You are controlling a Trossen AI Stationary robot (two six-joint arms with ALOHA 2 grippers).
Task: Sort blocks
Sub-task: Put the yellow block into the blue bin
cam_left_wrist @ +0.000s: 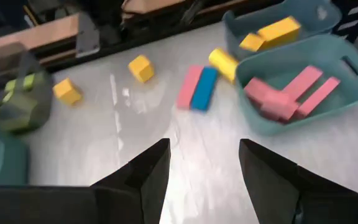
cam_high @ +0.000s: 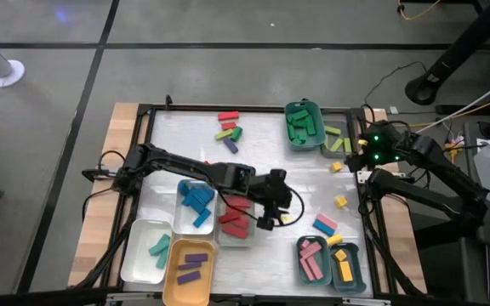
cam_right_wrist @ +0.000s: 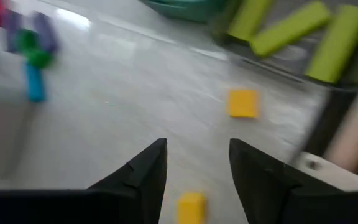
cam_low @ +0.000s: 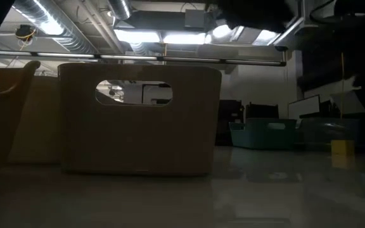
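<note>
We see loose blocks [cam_high: 228,130] on the desk [cam_high: 262,153], others already in trays. They look light, hard and smooth; pinch the long sides. Left hand [cam_left_wrist: 204,165] and right hand [cam_right_wrist: 197,163] are both apart, empty.

Bare tabletop [cam_high: 313,183] between scattered blocks [cam_high: 228,127] and trays [cam_high: 330,263]

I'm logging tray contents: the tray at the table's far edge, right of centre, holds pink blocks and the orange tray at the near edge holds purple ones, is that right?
Not quite: the far tray holds green blocks, not pink, as the high view shows. The orange tray does hold purple blocks.
</note>
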